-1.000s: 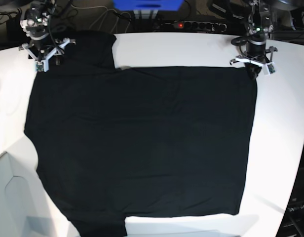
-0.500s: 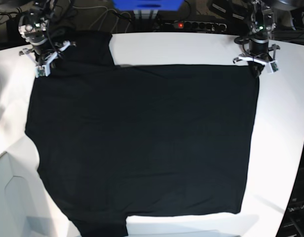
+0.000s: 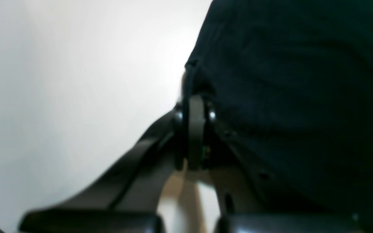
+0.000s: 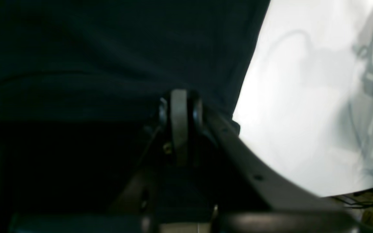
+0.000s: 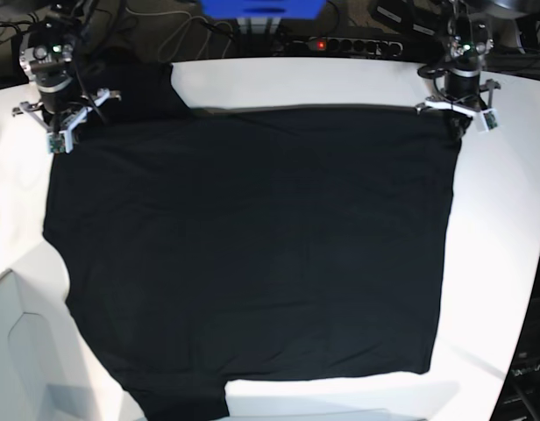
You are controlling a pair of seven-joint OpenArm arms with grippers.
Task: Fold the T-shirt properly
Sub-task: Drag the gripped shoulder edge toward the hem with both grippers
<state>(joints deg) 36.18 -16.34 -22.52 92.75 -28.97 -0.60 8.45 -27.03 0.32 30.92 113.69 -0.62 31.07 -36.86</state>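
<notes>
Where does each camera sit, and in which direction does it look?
Base: sits high above the white table and looks down at the black T-shirt spread flat; both arms show at the far corners, the left gripper and the right gripper.
Left wrist: sits on the left arm and looks along its shut fingers at the shirt's edge and bare table.
Right wrist: sits on the right arm and looks along its shut fingers, which hold the shirt.
Shared: all three views show the T-shirt and the table.
</notes>
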